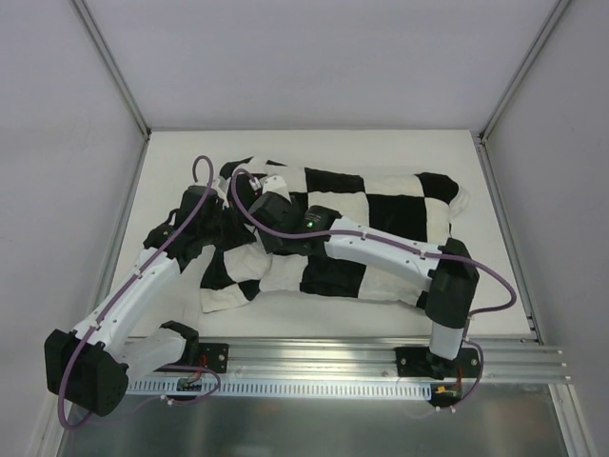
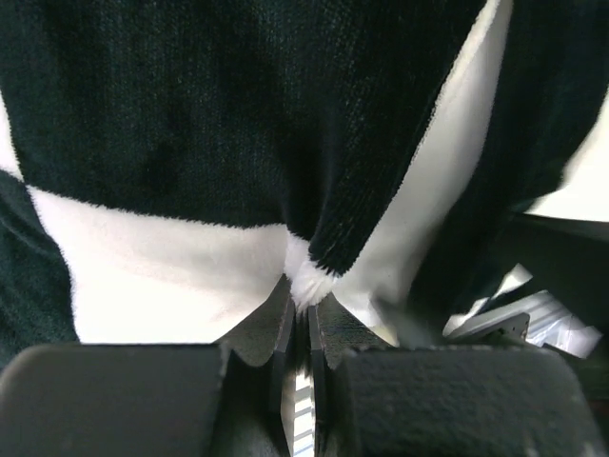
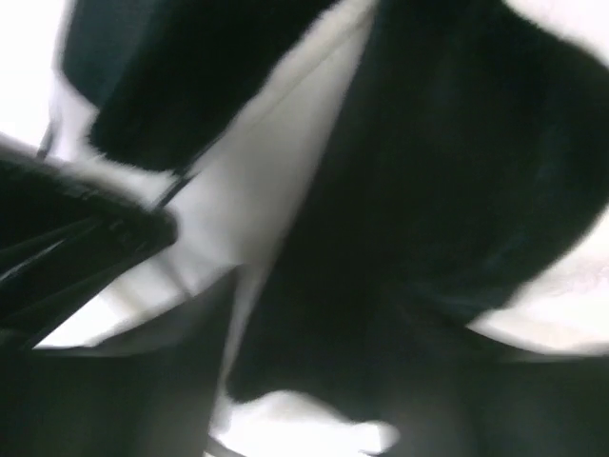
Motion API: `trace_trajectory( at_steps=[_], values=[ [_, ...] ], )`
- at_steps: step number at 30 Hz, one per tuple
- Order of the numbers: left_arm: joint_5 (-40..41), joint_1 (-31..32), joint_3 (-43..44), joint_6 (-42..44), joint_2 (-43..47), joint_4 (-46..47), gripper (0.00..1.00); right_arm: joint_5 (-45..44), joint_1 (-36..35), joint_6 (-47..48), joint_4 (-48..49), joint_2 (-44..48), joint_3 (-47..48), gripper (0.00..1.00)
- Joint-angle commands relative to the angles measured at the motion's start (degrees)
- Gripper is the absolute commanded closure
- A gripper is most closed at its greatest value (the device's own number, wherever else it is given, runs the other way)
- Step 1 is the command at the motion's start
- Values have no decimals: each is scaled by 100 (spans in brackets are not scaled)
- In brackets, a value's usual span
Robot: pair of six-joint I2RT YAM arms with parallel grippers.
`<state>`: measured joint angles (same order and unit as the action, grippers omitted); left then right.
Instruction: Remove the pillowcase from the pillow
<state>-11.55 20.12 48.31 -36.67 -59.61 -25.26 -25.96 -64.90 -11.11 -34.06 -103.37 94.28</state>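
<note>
- Pillowcase (image 1: 381, 224) lies across the surface (image 1: 333, 152), long axis left-right; both arms reach its left end.
- Left gripper (image 2: 306, 309) is closed, pinching a fabric fold.
- Right gripper (image 1: 265, 205): partly open; too blurred, cannot tell if closing.

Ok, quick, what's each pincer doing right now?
Left pincer: closed on a fold of the pillowcase.
Right pincer: against the pillowcase, partly open; too blurred to tell if it's closing.

On the table (image 1: 314, 157), across the middle: the pillowcase (image 1: 381, 224). At its left end, the left gripper (image 2: 306, 297), a fold between the jaws. Just right, upon the fabric, the right gripper (image 1: 259, 195).
</note>
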Motion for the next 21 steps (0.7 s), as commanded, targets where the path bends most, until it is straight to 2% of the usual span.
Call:
trace_trajectory(
  at_steps=[1,2,3,4,8,12,16,21],
  values=[
    [161,-113,-103,107,20,-454,100,-199,135,-232,-302,-245,267,53],
    [188,-113,-120,142,72,-454,100,-165,197,-346,-285,-114,-3,82],
    [249,-113,-138,159,108,-454,100,-112,328,-522,-215,0,-198,94],
    [267,-131,-147,168,125,-454,100,-103,408,-593,-49,149,-400,99],
    [215,-201,-77,300,161,-489,100,-401,890,-839,189,1115,-1551,99],
    [337,-280,-59,362,257,-524,100,-481,1531,-1042,312,2641,-3068,99],
    [452,-412,-50,406,266,-542,100,-394,2191,-1095,417,3716,-3950,99],
    [391,-746,-41,248,284,-559,100,229,2369,-1015,479,3860,-4119,99]
  ],
)
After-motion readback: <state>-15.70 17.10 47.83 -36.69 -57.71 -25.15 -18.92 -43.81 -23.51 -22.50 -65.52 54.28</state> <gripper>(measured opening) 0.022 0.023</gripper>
